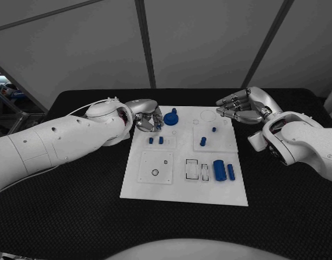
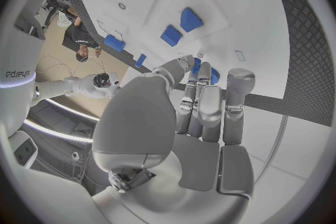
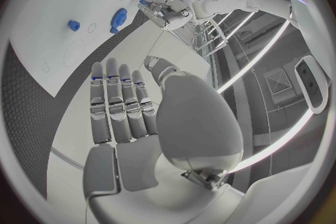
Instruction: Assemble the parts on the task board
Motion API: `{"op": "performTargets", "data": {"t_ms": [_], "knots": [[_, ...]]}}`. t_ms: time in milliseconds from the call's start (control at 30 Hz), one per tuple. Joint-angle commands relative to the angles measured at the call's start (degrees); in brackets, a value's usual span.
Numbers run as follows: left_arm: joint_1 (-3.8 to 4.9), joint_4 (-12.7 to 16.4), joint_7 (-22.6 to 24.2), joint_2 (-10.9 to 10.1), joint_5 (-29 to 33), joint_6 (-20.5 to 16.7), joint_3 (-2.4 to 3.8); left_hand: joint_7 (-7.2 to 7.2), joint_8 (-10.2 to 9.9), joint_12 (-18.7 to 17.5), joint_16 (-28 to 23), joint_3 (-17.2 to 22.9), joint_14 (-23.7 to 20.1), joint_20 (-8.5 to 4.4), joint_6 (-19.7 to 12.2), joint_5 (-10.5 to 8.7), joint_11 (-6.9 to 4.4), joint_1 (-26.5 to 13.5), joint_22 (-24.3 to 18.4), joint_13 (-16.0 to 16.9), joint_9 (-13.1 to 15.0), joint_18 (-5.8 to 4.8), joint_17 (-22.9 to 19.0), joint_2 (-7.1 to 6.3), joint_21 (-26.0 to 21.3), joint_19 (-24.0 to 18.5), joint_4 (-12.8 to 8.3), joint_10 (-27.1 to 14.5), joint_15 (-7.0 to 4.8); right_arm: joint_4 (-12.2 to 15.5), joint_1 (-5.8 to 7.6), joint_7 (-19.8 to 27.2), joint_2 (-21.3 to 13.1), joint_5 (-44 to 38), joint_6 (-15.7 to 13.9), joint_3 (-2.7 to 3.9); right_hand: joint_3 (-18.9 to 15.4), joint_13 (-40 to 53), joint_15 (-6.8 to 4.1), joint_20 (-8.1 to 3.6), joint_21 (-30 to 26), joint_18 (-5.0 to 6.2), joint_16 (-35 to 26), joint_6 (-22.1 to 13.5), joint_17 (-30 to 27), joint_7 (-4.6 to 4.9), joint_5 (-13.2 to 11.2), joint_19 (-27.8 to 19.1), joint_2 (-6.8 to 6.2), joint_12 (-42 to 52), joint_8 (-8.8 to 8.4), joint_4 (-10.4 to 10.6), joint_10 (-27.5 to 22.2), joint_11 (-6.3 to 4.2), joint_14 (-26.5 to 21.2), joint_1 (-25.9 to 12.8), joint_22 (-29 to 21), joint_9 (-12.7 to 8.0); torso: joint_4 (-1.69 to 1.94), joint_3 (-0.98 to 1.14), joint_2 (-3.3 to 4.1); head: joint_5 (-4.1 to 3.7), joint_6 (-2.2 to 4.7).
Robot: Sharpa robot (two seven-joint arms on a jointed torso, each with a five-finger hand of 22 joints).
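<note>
White task board (image 1: 183, 187) lies on the black counter (image 1: 72, 216). Left hand (image 1: 144, 115) fingers curl beside the blue knob (image 1: 170, 117), holding a small blue part. Right hand (image 1: 243, 105) fingers lie together, empty.

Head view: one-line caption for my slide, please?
Both robot hands, left and right, hover at the far edge of the white task board, the left holding a small blue part.
</note>
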Motion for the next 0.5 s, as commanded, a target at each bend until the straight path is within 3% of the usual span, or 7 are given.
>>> {"op": "performTargets", "data": {"t_ms": [33, 500], "knots": [[0.04, -0.35, -0.4, 0.17, 0.26, 0.74, 0.04, -0.13, -0.24, -0.42, 0.26, 0.24, 0.27, 0.11, 0.43, -0.19, -0.08, -0.62, 0.07, -0.06, -0.09, -0.32, -0.09, 0.14, 0.1, 0.22, 0.06, 0.46, -0.08, 0.14, 0.07, 0.5, -0.04, 0.13, 0.26, 0.04, 0.37, -0.03, 0.05, 0.25, -0.25, 0.31, -0.05, -0.46, -0.06, -0.03, 0.39, -0.02, 0.24, -0.05, -0.14, 0.04, -0.23, 0.01, -0.28, -0.43, -0.06, -0.03, -0.05, -0.01, -0.01, 0.08, -0.01], [-0.06, -1.53, -0.98, 0.99, 0.26, 1.78, 0.03, -0.13, -0.26, -0.45, 0.27, 0.26, 0.27, 0.11, 0.44, -0.19, -0.08, -0.63, 0.08, -0.07, -0.11, -0.32, -0.08, 0.15, 0.09, 0.21, 0.05, 0.48, -0.08, 0.16, 0.07, 0.5, -0.04, 0.13, 0.29, 0.04, 0.37, -0.03, 0.05, 0.25, -0.25, 0.31, -0.05, -0.46, -0.06, -0.03, 0.39, -0.02, 0.24, -0.05, -0.14, 0.04, -0.23, 0.01, -0.28, -0.43, -0.06, -0.03, 0.03, -0.01, 0.02, -0.09, -0.13]]}}
